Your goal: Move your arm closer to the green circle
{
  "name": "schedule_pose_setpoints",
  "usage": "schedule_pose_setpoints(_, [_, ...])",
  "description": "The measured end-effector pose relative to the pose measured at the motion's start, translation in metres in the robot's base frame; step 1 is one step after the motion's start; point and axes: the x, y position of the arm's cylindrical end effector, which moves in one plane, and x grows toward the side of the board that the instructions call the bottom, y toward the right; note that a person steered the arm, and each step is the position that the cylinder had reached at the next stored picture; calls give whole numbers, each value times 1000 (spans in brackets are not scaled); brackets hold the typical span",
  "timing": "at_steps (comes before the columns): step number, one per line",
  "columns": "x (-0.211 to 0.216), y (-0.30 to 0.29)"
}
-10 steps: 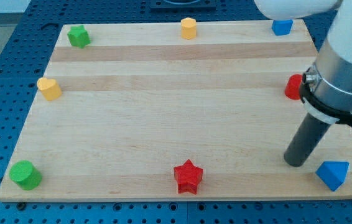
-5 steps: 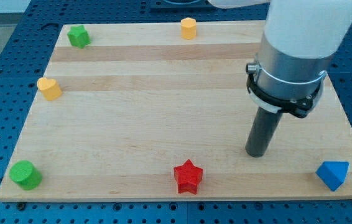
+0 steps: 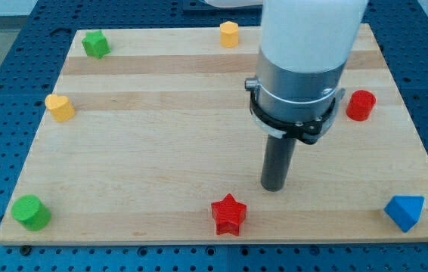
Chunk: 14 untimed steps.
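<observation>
The green circle (image 3: 30, 211) is a short green cylinder at the view's bottom left corner of the wooden board (image 3: 161, 136). My tip (image 3: 274, 187) rests on the board right of centre, low in the view. It is far to the right of the green circle and just up and right of the red star (image 3: 227, 214), not touching it.
A green star-like block (image 3: 95, 44) sits at top left, a yellow heart (image 3: 60, 107) at the left edge, a yellow hexagon (image 3: 229, 34) at top centre, a red cylinder (image 3: 361, 104) at right, a blue triangle (image 3: 404, 211) at bottom right.
My tip has slid steadily leftward from near the blue triangle to just up and right of the red star. The arm now uncovers the red cylinder. No block has moved.
</observation>
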Motion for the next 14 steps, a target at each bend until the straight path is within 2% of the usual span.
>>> schedule_pose_setpoints(5, [-2, -75])
schedule_pose_setpoints(14, [-2, -169])
